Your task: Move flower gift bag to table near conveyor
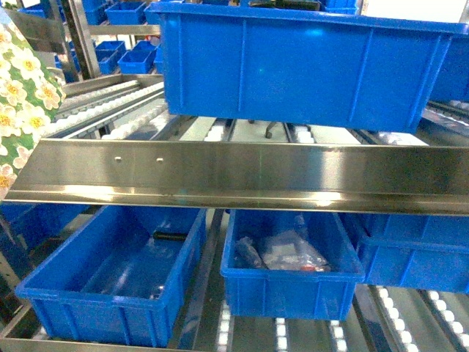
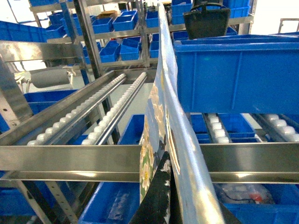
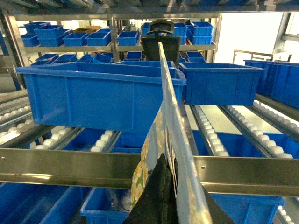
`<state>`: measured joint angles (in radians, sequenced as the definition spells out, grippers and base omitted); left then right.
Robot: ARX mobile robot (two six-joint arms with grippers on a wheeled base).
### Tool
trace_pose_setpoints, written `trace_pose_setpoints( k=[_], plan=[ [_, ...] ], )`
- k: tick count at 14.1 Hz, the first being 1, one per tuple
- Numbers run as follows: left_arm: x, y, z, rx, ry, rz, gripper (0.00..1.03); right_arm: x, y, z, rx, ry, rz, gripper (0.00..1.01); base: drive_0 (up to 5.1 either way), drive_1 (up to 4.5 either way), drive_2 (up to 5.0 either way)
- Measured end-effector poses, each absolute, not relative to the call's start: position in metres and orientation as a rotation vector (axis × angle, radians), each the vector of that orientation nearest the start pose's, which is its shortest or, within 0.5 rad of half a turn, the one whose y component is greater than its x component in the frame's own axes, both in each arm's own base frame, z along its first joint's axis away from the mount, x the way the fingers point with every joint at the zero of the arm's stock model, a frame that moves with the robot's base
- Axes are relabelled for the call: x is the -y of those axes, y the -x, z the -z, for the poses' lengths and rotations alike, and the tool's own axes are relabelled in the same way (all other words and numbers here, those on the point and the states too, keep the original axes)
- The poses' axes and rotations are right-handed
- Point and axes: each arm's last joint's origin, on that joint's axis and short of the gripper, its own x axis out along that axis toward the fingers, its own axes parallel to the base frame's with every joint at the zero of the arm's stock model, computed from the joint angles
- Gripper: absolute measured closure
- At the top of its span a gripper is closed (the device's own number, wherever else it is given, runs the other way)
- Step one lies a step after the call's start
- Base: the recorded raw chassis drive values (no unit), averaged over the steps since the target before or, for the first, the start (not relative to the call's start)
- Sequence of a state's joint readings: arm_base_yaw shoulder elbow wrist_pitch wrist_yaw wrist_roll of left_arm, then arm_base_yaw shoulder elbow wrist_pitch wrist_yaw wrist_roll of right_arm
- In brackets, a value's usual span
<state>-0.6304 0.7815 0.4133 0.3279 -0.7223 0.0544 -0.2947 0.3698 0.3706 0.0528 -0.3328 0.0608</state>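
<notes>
Fingers of the left arm (image 2: 157,201) sit pinched narrow on the lower edge of the flower gift bag (image 2: 164,116), and the right arm's fingers (image 3: 154,203) look closed on it in the same way, each dark pair showing at the bottom of its own wrist view with the printed paper running away edge-on between them. A dark shape at the far top of the bag in both wrist views stands behind it, though what it is cannot be told for sure. The bag hangs in the air in front of the conveyor (image 2: 96,116), above its steel front rail (image 1: 242,172) and toward that rail's left end, where the head view catches only a slice of the flowered panel. A large blue bin (image 1: 293,59) rests on the rollers just behind the rail, and more blue bins (image 1: 110,271) sit below it. No desk appears in any view, so the carry looks to be under way with the set-down not yet begun. By that reading, the next move calls for turning away from the rail toward the desk, keeping the thin paper clamped and clear of the steel edge and the bin, then lowering it upright.
</notes>
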Motion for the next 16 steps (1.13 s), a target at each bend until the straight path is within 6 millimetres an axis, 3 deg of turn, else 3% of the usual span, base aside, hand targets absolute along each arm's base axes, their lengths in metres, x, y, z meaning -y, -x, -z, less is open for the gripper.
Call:
trace_pose_setpoints(
  k=[16],
  plan=[
    [0.0858, -0.1506, -0.2532, -0.038, -0.082, -0.094, 1.01, 0.0241, -0.1119, -0.2637, 0.044, -0.046, -0.040, 0.99, -4.8, 2.62, 2.6]
  ],
)
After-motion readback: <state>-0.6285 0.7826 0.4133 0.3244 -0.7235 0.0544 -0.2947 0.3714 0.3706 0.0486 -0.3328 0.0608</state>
